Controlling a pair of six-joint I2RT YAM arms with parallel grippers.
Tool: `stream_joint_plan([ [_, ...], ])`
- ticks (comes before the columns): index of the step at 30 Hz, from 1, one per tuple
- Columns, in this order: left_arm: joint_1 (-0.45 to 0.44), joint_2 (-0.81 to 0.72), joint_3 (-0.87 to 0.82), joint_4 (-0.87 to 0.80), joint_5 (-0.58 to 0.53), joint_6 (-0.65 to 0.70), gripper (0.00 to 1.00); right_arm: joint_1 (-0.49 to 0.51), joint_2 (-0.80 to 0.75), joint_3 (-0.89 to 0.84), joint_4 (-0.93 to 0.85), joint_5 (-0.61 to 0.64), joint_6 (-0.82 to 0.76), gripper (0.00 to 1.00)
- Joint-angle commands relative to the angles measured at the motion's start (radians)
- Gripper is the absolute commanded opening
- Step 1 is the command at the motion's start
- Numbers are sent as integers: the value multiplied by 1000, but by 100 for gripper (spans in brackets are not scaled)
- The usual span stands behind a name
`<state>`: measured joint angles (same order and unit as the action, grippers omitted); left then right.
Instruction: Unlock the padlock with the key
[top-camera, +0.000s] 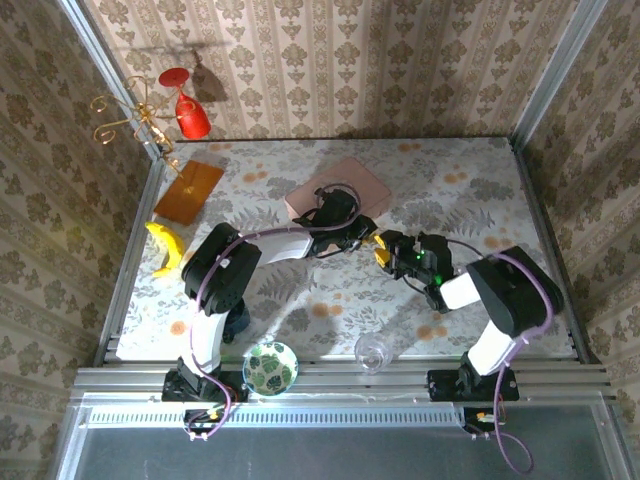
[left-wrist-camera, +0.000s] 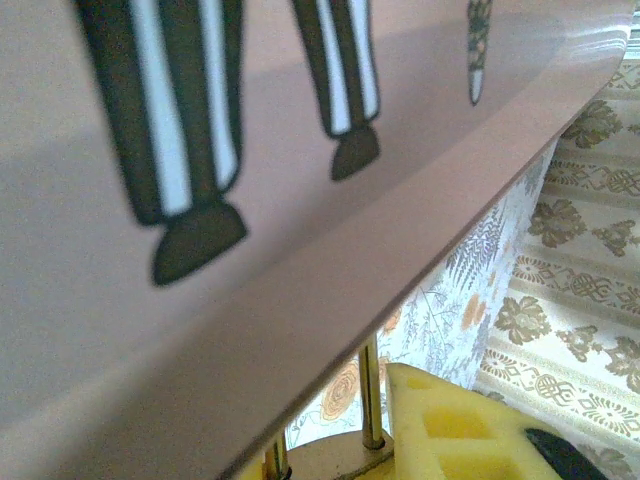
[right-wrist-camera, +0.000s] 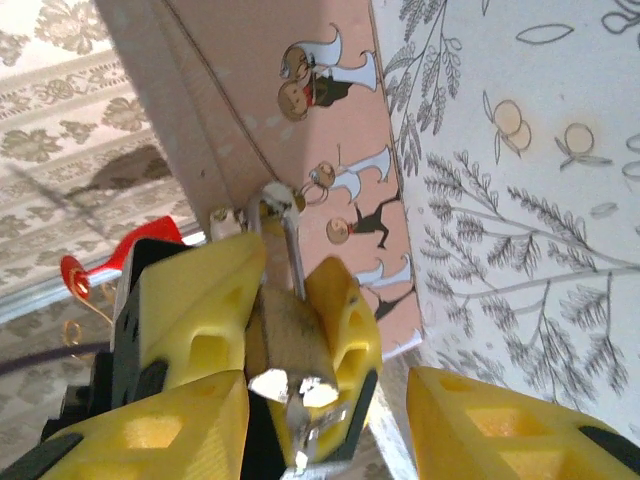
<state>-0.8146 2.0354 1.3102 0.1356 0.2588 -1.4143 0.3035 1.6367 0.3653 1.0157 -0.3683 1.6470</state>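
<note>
The padlock (right-wrist-camera: 285, 335) hangs by its shackle (right-wrist-camera: 292, 255) from the front edge of the pink box (right-wrist-camera: 300, 110). That puts it a little left of centre in the right wrist view and near the middle of the tabletop (top-camera: 455, 195) seen from overhead. The left end effector (top-camera: 356, 236) is clamped narrowly on the lock's body, with a yellow finger (right-wrist-camera: 200, 300) on each flank. This looks meant to steady a small dangling thing and present its lower end to the other arm. In the left wrist view the box's edge runs across the upper left of the frame and the shackle's two thin legs rise at bottom centre, so that arm is tucked right up against the box. The right end effector (top-camera: 383, 250) faces it from the right with its jaws spread, one finger in each lower corner of its own camera view, holding nothing. Between them, at the lock's lower end, sits a bright bit of metal (right-wrist-camera: 295, 395). It may be the key seated in the keyhole, but glare hides its shape. By my reading the spread jaws are lined up to grasp there and turn. Whether the shackle has sprung I cannot tell.
</note>
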Motion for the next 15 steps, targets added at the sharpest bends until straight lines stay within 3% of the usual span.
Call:
stream_joint_plan([
  [1, -8, -3, -31, 5, 134, -49, 0, -3, -185, 21, -404, 50, -244, 48],
  [6, -1, -1, -48, 6, 147, -42, 0, -3, -520, 144, -968, 210, -550, 51],
  [11, 0, -2, -48, -23, 165, -20, 0, 11, -672, 206, -1148, 274, -868, 39],
  [15, 2, -1, -25, -68, 180, 19, 0, 78, -698, 260, -1271, 386, -1075, 36],
])
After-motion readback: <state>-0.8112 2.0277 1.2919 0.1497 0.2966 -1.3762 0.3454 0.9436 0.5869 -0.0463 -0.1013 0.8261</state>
